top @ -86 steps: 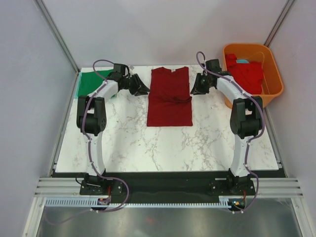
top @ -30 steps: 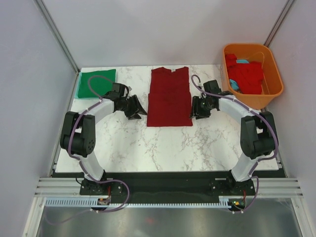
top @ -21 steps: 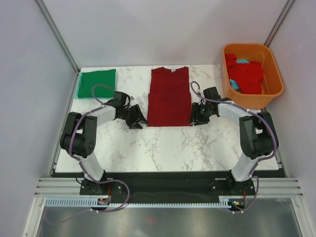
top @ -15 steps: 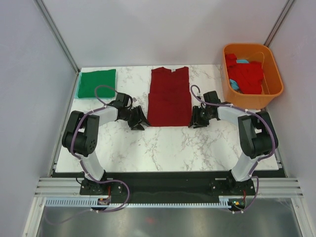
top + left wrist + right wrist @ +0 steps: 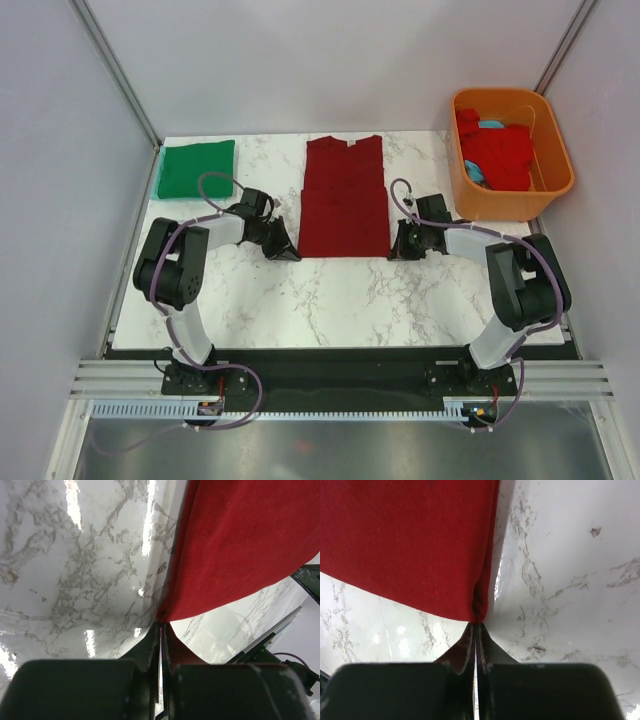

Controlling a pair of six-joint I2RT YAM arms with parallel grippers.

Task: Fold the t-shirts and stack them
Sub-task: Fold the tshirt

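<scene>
A dark maroon t-shirt (image 5: 344, 195), folded into a long narrow strip, lies flat in the middle of the marble table (image 5: 330, 295). My left gripper (image 5: 292, 253) is low at its near left corner, jaws shut with the corner of the cloth (image 5: 235, 545) pinched at the tips (image 5: 161, 625). My right gripper (image 5: 393, 252) mirrors it at the near right corner, shut on that corner of the cloth (image 5: 415, 540) at its tips (image 5: 476, 624). A folded green t-shirt (image 5: 196, 167) rests at the back left.
An orange plastic tub (image 5: 560, 165) stands at the back right, holding a crumpled brighter red t-shirt (image 5: 497, 150) and a bit of light blue cloth (image 5: 490, 125). Bare marble lies between the maroon shirt and the near table edge.
Both grippers slid toward me along the shirt's sides to its near corners, then closed from open onto those corners. The shirt itself has not shifted.
</scene>
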